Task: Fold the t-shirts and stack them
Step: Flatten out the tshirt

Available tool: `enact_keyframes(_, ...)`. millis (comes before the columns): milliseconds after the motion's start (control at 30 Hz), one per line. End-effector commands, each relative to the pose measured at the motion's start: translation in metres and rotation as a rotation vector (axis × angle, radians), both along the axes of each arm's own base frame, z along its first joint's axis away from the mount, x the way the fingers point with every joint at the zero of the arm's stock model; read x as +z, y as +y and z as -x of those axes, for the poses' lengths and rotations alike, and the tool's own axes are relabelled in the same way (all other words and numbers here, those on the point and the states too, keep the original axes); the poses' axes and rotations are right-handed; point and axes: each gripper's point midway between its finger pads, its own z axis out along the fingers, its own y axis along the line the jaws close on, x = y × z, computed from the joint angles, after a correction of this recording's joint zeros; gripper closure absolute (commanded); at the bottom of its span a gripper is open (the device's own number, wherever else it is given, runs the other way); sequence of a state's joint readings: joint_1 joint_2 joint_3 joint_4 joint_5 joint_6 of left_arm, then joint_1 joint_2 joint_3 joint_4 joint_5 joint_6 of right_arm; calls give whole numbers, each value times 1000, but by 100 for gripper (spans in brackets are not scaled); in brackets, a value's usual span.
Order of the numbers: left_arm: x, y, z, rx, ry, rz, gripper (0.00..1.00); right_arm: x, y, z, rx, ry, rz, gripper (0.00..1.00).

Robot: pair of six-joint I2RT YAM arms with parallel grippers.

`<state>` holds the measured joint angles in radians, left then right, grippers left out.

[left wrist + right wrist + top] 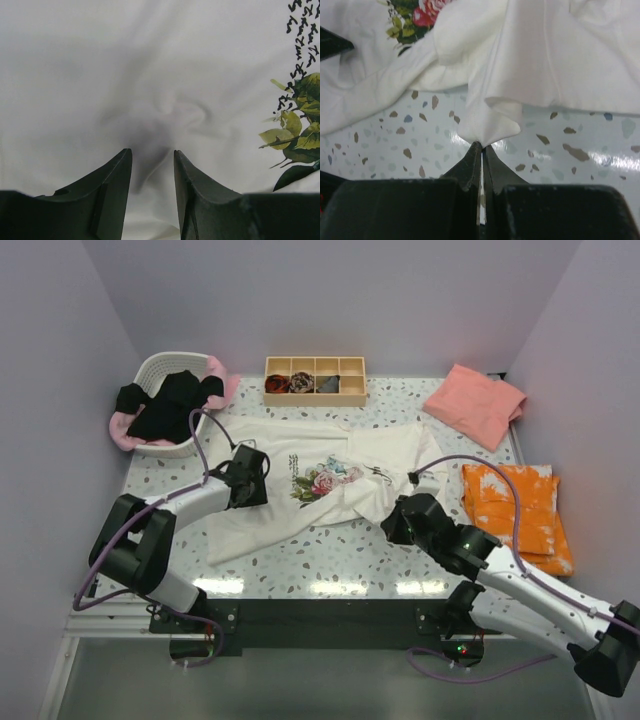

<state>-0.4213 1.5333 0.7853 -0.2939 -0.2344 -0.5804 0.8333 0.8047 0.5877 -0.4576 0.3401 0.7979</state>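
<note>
The cream-white t-shirt (330, 455) with a rose print (322, 480) lies crumpled across the middle of the table. My left gripper (252, 483) is open, its jaws standing apart over a puckered fold of the shirt's left part (150, 60), beside the leaf print (300, 115); its tips (152, 152) hold nothing. My right gripper (392, 522) is shut on a pinch of the shirt's lower right edge (490, 125), with its tips (481, 145) well above the table. The salmon-pink t-shirt (478, 405) lies at the back right. Black (170, 400) and light pink (218, 375) t-shirts sit in the basket.
A white basket (160, 365) stands at the back left. A wooden divided box (315, 395) with small rolled cloth bundles stands at the back centre. A folded orange and white cloth (515, 510) lies on the right. Speckled tabletop (330, 555) shows in front of the shirt.
</note>
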Motion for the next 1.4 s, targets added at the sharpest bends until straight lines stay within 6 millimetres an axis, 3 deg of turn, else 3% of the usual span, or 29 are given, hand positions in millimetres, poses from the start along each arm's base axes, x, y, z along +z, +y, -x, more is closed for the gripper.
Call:
enact_keyframes(0,17,-6,-16,-21,-58,6,56,-15,-10,54,57,237,-4,100)
enact_keyframes(233,27,-1,-13,-11,-78,-5,56,-7,-30,109,114,362,-82,100)
enact_keyframes(267,29,-1,-13,-10,-81,-5,56,1,-32,112,120,357,-97,100)
enact_keyframes(400,35,0,-11,-9,-93,-1,56,14,-31,139,221,420,-131,100)
enact_keyframes(467,37,0,-12,-11,-95,1,56,12,-31,163,304,525,-117,100)
enact_keyframes(600,39,0,-12,-13,-97,1,56,20,-40,182,374,532,-141,100)
enact_keyframes(733,44,-2,-15,-14,-103,4,56,8,-52,205,427,632,-87,100)
enact_keyframes(800,45,-2,-15,-14,-103,4,56,4,-58,203,404,632,-53,100)
enact_keyframes(867,46,-1,-15,-12,-105,0,56,11,-56,199,403,611,-54,90)
enact_keyframes(900,48,0,-14,-9,-107,-2,56,12,-59,194,378,589,-35,75)
enact_keyframes(933,47,1,-14,-8,-106,-6,56,13,-62,190,357,585,-12,45)
enact_keyframes(1000,49,5,-14,3,-109,-20,56,22,-68,170,289,504,36,39)
enact_keyframes(1033,49,6,-14,8,-111,-24,56,26,-74,164,256,480,64,29)
enact_keyframes(1200,49,11,-16,38,-121,-49,57,60,-59,108,176,255,63,26)
enact_keyframes(1233,48,14,-16,51,-123,-59,56,65,-59,88,120,177,77,25)
enact_keyframes(1300,45,21,-20,84,-127,-97,56,49,-59,68,62,160,149,25)
enact_keyframes(1333,44,24,-21,95,-128,-109,56,51,-54,48,31,87,160,25)
enact_keyframes(1367,38,28,-21,111,-118,-134,56,35,-55,39,10,85,207,25)
